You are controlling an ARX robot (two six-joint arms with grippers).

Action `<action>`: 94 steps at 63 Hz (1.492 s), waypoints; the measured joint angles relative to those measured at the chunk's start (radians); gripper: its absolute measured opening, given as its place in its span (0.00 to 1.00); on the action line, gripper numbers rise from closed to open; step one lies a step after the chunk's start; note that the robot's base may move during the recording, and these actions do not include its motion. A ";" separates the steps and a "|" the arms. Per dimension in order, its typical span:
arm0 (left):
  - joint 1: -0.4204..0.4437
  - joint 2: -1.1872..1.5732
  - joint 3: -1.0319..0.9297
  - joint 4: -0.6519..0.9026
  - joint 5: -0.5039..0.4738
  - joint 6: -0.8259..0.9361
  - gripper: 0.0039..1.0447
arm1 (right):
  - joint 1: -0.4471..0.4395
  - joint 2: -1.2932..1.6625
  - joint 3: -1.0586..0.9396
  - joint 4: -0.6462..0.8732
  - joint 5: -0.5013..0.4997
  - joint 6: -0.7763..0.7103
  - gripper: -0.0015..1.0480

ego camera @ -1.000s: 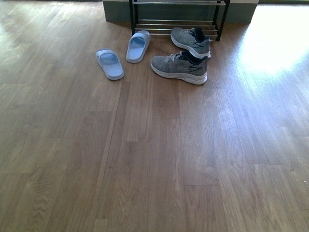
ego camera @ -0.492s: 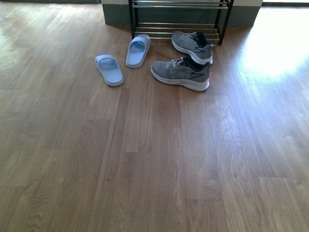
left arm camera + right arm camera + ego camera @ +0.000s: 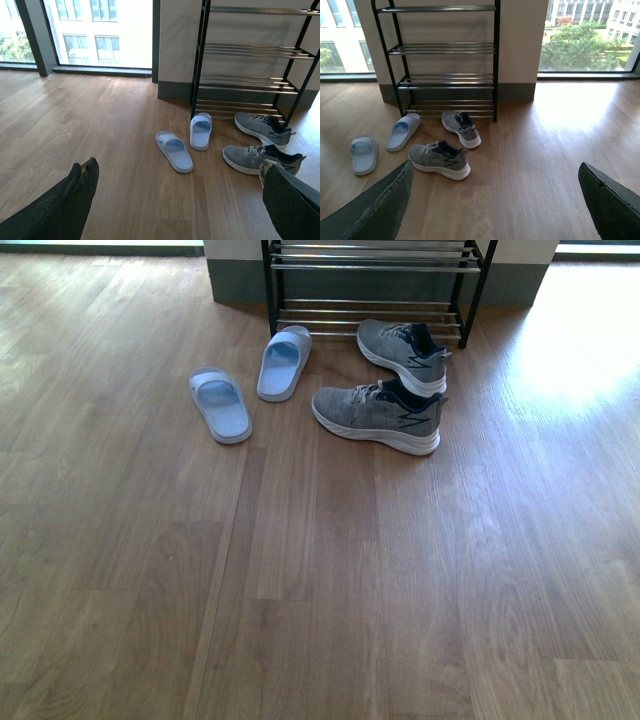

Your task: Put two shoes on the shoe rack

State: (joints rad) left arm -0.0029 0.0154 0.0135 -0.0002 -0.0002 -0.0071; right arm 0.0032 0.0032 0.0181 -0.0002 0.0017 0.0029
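Two grey knit sneakers lie on the wood floor in front of the shoe rack: one nearer, one by the rack's lowest bars. Left of them lie two pale blue slides. The rack's chrome shelves hold nothing. Neither gripper shows in the front view. My left gripper is open, well short of the slide and the near sneaker. My right gripper is open, well short of the near sneaker.
The rack stands against a white wall with a grey skirting. Floor-to-ceiling windows flank that wall. A bright sun patch lies on the floor right of the rack.
In the front view the shoes and rack have slid lower in the picture and more of the rack shows, so the view has moved towards them. The shoes themselves have not shifted.
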 joint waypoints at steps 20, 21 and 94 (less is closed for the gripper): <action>0.000 0.000 0.000 0.000 0.000 0.000 0.91 | 0.000 0.000 0.000 0.000 0.000 0.000 0.91; 0.000 0.000 0.000 0.000 0.000 0.000 0.91 | 0.000 0.000 0.000 0.000 0.000 0.000 0.91; 0.000 0.000 0.000 0.000 0.000 0.000 0.91 | 0.028 0.295 0.018 0.238 -0.231 0.048 0.91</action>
State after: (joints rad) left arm -0.0029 0.0158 0.0135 -0.0002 0.0002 -0.0071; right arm 0.0315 0.2981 0.0357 0.2382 -0.2295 0.0509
